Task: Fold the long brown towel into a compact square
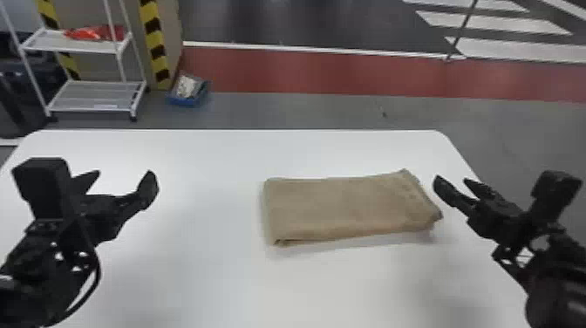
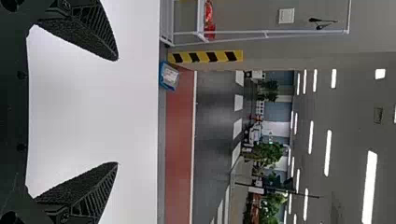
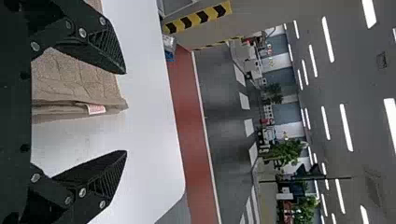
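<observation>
White table (image 1: 196, 279) cropped; towel (image 1: 344, 207) underside hidden; left tool (image 1: 124, 174), right tool (image 1: 452, 179) wide open, empty.

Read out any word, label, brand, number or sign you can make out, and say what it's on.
No text can be read.
Small white tag with reddish print, on the folded brown cloth towel: too small to read.
Pale strip, possibly a label, on the white metal rack's lower shelf: too small to read.

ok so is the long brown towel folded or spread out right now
Folded: the long brown towel lies flat as a layered rectangle, with stacked edges showing in the right wrist view.
</observation>
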Controlling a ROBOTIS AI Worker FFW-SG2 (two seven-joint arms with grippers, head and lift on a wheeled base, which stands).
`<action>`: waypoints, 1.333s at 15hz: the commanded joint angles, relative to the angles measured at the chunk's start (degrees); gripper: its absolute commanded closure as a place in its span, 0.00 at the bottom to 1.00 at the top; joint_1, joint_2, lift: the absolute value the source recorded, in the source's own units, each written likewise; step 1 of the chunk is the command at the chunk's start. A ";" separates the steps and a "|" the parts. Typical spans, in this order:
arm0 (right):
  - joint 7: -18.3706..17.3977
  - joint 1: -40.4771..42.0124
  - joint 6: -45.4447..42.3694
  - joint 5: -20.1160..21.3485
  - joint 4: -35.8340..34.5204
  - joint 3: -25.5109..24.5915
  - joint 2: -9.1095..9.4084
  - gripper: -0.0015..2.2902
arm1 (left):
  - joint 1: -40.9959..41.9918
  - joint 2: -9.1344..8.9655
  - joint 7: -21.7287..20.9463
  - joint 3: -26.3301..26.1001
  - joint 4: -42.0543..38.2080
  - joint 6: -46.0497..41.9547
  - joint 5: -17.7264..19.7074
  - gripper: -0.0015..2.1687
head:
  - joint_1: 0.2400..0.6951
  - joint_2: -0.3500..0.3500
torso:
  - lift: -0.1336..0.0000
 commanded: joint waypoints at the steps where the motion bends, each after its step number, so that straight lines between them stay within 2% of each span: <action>1: 0.00 3.36 -1.86 -2.11 -2.73 -1.52 -0.07 0.02 | -0.42 -0.81 0.26 -3.33 -0.15 -0.21 0.85 0.04 | 1.00 0.29 | 0.08; 3: 0.18 6.44 -2.92 -4.22 -4.75 -2.23 -0.07 0.02 | -1.74 -2.30 0.43 -7.11 -0.06 -0.04 2.08 0.04 | 1.00 0.22 | 0.08; 4: 0.26 8.28 -4.68 -4.92 -5.81 -2.23 0.02 0.02 | -2.62 -3.71 0.43 -9.04 -0.06 0.14 2.08 0.05 | 1.00 0.19 | 0.08; 6: 0.26 10.92 -7.66 -5.53 -7.04 -1.96 0.37 0.02 | -4.55 -5.11 1.14 -13.26 1.69 0.14 1.55 0.06 | 1.00 0.12 | 0.08; 8: 0.70 12.50 -8.02 -6.59 -7.48 -1.96 0.37 0.02 | -7.19 -6.78 1.66 -17.83 5.65 0.14 0.32 0.09 | 1.00 0.06 | 0.08; 10: 1.06 13.82 -9.42 -6.50 -8.00 -1.26 0.37 0.03 | -9.30 -8.98 1.93 -21.17 10.48 -0.04 -2.67 0.13 | 1.00 0.00 | 0.08; 14: 1.32 14.44 -11.36 -6.50 -7.21 -1.26 0.28 0.03 | -9.83 -9.77 2.02 -25.12 13.56 -0.04 -4.16 0.17 | 1.00 0.00 | 0.08; 17: 1.32 14.44 -12.23 -6.41 -6.42 -1.17 0.02 0.03 | -9.74 -9.68 2.90 -25.30 14.26 1.02 -5.31 0.23 | 1.00 0.00 | 0.08; 20: 1.41 14.44 -12.76 -6.33 -6.25 -1.00 0.02 0.03 | -9.65 -9.33 2.98 -25.83 14.17 2.25 -5.31 0.24 | 1.00 0.00 | 0.08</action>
